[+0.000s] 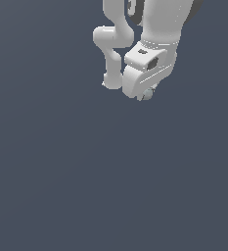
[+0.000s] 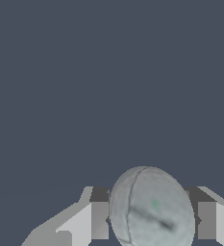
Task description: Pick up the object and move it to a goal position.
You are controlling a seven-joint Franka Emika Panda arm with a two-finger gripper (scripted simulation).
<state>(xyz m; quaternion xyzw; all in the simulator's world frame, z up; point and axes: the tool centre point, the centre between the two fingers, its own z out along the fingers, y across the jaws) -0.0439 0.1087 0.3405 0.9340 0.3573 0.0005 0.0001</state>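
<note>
White arm (image 1: 149, 44) bent downward, fingers (image 2: 99, 218) closed on both sides of pale grey-green mottled ball (image 2: 152, 209), held above dark floor (image 1: 86, 186)

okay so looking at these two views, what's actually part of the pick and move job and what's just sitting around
Part of the job:
- ball, pale grey-green, between the fingers
- gripper, closed on the ball

Just lying about:
- nothing else shows, only the plain dark grey surface

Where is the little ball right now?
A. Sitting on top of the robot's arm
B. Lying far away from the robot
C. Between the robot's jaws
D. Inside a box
C: in the wrist view the ball sits between the two jaws, and in the exterior view it peeks out at the gripper tip.
</note>
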